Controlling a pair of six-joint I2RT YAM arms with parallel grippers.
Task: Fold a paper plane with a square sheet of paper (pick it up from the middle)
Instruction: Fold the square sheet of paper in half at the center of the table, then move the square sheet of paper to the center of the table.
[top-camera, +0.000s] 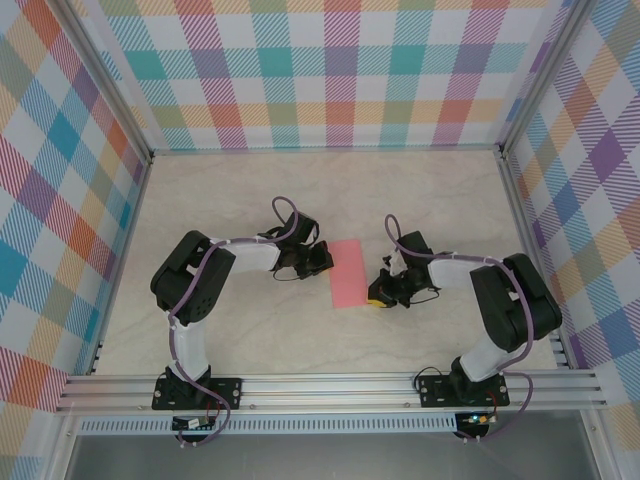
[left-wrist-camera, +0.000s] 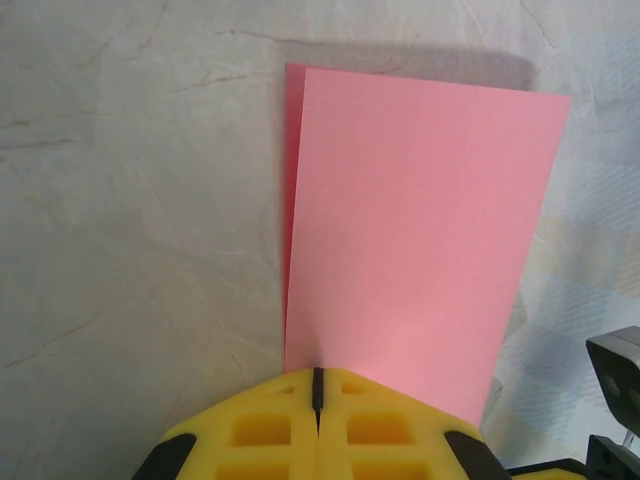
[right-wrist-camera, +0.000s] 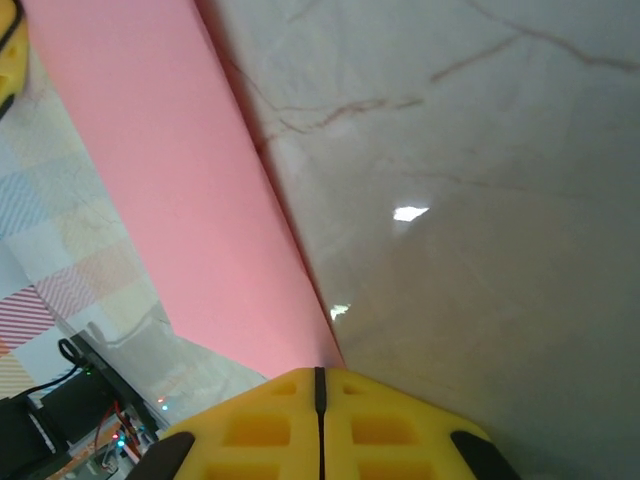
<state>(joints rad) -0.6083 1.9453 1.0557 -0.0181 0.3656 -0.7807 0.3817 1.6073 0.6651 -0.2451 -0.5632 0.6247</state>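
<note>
The thin salmon-pink paper sheet (left-wrist-camera: 420, 230), doubled into a rectangle, lies on the pale marbled bench (left-wrist-camera: 130, 250) between the arms. The left end effector (left-wrist-camera: 318, 392) has its yellow pads pressed together, tips over the sheet's near edge. The right end effector (right-wrist-camera: 320, 385) is likewise closed, at the opposite long edge. The layers look slightly offset along one side. Dragging either closed tip across could skew them further and set a crooked crease, likely leaving uneven wings.
</note>
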